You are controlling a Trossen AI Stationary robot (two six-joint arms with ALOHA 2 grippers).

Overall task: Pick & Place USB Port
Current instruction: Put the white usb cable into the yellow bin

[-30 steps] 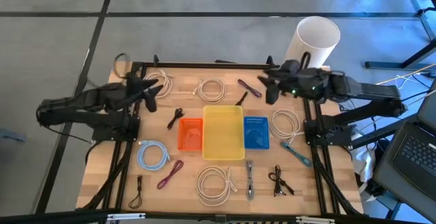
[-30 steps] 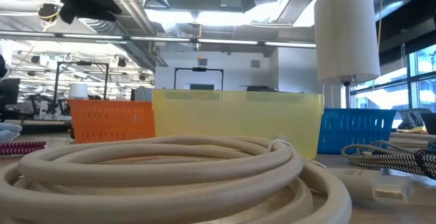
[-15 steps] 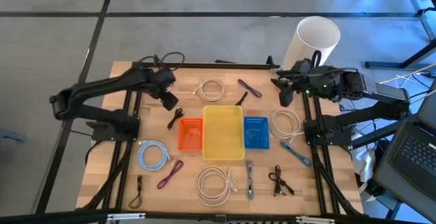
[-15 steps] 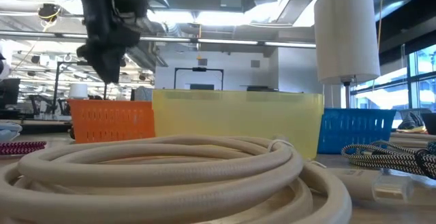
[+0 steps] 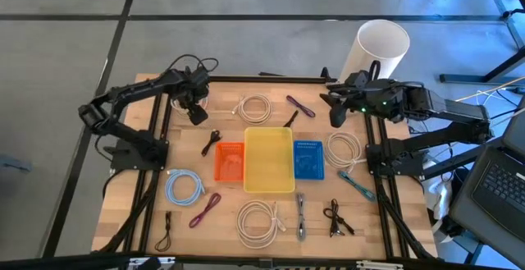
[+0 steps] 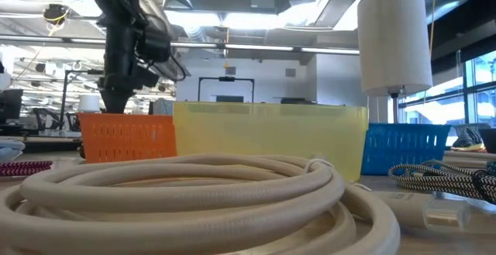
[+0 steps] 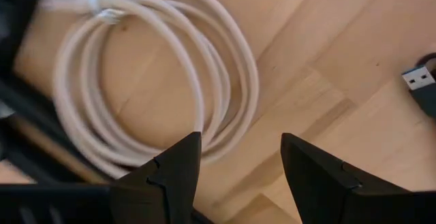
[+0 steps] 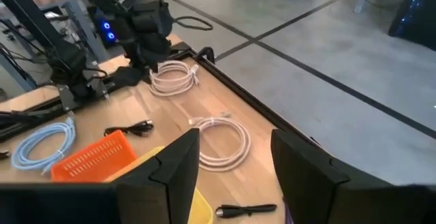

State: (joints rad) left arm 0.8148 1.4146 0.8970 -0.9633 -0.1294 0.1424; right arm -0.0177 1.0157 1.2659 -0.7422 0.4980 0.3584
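Observation:
A short black cable (image 5: 212,141) with a USB plug (image 7: 419,81) lies on the wooden table, left of the orange basket (image 5: 229,162). My left gripper (image 5: 195,112) points down, open, at the table's far left. In the left wrist view its gripper (image 7: 238,163) hovers over a coiled white cable (image 7: 157,81) that lies flat on the wood, with the USB plug off to one side. My right gripper (image 5: 336,112) hangs open and raised at the far right; between its fingers (image 8: 235,163) there is nothing.
The orange basket, a yellow one (image 5: 269,159) and a blue one (image 5: 308,159) stand side by side mid-table. Several coiled and loose cables lie around them: white (image 5: 256,107), light blue (image 5: 184,188), white (image 5: 258,221). A white cylinder (image 5: 379,48) stands beyond the far right corner.
My left gripper has swung from the table's left side inward and come down, tipping from nearly level to pointing straight down over the white coil at the far left. My right arm has kept its place.

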